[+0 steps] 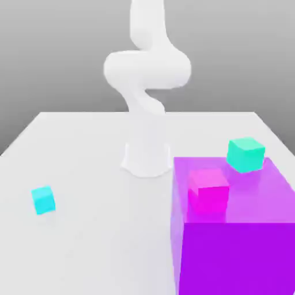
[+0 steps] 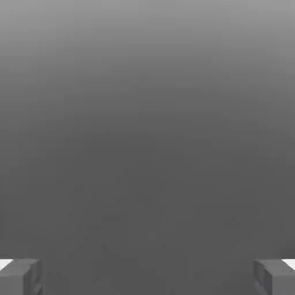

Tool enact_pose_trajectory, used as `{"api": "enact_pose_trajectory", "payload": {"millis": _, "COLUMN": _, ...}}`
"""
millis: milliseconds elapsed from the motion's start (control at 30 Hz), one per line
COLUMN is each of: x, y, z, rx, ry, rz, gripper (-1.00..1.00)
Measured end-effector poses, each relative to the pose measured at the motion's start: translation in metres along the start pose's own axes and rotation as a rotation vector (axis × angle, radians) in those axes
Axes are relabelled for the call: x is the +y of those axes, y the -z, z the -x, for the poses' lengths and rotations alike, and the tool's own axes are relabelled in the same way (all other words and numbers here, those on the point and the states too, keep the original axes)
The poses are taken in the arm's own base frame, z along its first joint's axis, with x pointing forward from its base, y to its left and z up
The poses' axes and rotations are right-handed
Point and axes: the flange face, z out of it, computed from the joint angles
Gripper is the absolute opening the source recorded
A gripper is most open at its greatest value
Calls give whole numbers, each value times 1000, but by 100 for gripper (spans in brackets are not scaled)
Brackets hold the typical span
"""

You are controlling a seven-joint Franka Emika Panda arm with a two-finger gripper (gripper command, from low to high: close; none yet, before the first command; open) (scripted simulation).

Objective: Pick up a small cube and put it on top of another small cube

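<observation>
The gripper [image 2: 147, 278] is hanging with jaws wide apart, empty; the cyan cube [image 1: 43, 200] is sitting near the table's [image 1: 86, 144] edge, the magenta-pink cube [image 1: 209, 190] atop the purple block [image 1: 230, 253].

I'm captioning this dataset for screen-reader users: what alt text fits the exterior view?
A white robot arm stands at the back of a white table. A small cyan cube lies alone on the table at the exterior view's left. At the right, a big purple block carries a small magenta cube and a teal-green cube on its top.

Cyan cube [image 1: 42, 200] open all round, teal-green cube [image 1: 246, 154] near magenta cube [image 1: 208, 191]
</observation>
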Motion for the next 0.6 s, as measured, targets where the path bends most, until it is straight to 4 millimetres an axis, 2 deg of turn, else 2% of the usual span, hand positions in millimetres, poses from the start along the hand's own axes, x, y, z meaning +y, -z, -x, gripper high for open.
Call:
{"api": "enact_pose_trajectory", "payload": {"millis": 133, "x": 71, "y": -86, "z": -29, "rx": -77, "ry": -166, "rz": 97, "gripper": 0}}
{"api": "enact_pose_trajectory", "payload": {"millis": 300, "x": 171, "y": -171, "z": -37, "rx": -141, "ry": -363, "rz": 232, "gripper": 0}}
{"api": "enact_pose_trajectory", "payload": {"millis": 467, "x": 280, "y": -227, "z": -19, "rx": -175, "ry": -555, "rz": 384, "gripper": 0}}
{"api": "enact_pose_trajectory", "payload": {"millis": 600, "x": 367, "y": -249, "z": 9, "rx": -177, "ry": -703, "rz": 516, "gripper": 0}}
